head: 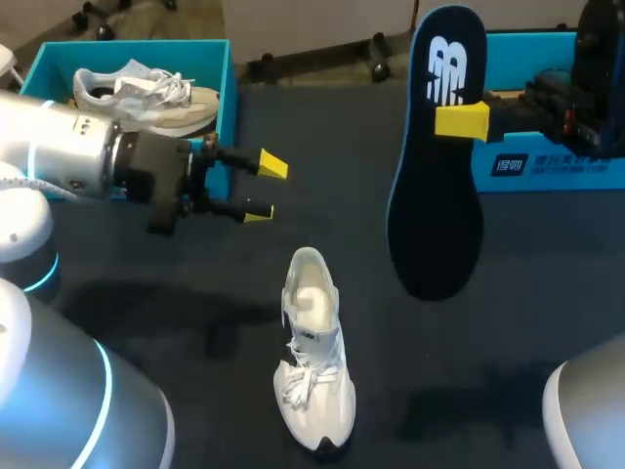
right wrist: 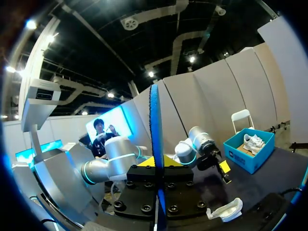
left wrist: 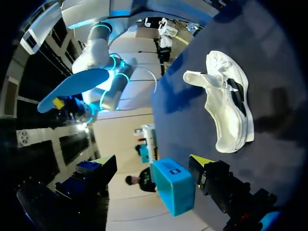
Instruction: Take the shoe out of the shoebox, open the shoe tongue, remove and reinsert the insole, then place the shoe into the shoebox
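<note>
Now | right gripper (head: pixel 457 119) clamps insole (head: pixel 437 166) aloft, long axis roughly parallel to white sneaker (head: pixel 312 352) | sneaker on table (head: pixel 508 293), left of insole, opening up | left gripper (head: pixel 266 188) spread wide, empty, nearer heel

Dark table (head: pixel 332 176), white shoe (head: pixel 314 357) near its front middle, left shoebox (head: pixel 227 93) and right shoebox (head: pixel 557 168) at far corners
</note>
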`<state>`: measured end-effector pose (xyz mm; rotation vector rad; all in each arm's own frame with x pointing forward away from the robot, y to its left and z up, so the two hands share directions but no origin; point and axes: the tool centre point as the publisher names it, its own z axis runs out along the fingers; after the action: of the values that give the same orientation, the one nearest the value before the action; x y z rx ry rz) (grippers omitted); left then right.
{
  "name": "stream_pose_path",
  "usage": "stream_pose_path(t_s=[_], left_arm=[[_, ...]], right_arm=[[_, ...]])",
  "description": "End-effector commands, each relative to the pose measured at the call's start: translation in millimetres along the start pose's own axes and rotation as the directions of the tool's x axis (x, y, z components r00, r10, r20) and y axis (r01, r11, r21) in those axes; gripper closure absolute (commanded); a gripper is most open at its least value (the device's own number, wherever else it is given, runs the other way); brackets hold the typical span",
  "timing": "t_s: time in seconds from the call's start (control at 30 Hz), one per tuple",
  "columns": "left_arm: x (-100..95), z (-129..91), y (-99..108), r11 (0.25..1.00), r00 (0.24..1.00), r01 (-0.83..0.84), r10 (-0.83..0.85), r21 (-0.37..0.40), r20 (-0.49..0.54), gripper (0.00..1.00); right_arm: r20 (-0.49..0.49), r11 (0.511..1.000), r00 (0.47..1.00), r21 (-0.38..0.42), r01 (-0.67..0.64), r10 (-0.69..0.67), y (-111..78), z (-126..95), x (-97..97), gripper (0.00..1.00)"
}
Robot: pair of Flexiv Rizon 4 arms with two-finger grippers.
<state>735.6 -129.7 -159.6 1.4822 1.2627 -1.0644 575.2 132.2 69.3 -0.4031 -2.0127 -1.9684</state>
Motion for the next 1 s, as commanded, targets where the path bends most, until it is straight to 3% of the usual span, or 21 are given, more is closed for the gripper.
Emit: stream_pose_path(t_s=[0.03,0.37,0.53,1.0], left_arm=[[-2.0,-6,-4,1.000,0.995,-0.011,0.014,-0.025,0.104,0.00],[-11.1,-19,4,0.998,0.985,-0.025,0.034,-0.054,0.171,0.00],[-19.9,-22,5,0.999,0.974,0.012,-0.003,-0.039,0.227,0.00],[-24.7,-23,6,0.999,0.971,0.037,-0.028,-0.034,0.237,0.00]], right_arm=[[-0.004,0.997,0.997,0.019,-0.073,0.073,4.0,2,-19.4,1.00],[-0.080,0.968,0.966,0.077,-0.239,0.245,3.9,4,-96.8,1.00],[-0.131,0.949,0.940,0.026,-0.315,0.315,-6.7,2,-121.8,1.00],[-0.131,0.949,0.940,0.026,-0.315,0.315,-6.7,2,-121.8,1.00]])
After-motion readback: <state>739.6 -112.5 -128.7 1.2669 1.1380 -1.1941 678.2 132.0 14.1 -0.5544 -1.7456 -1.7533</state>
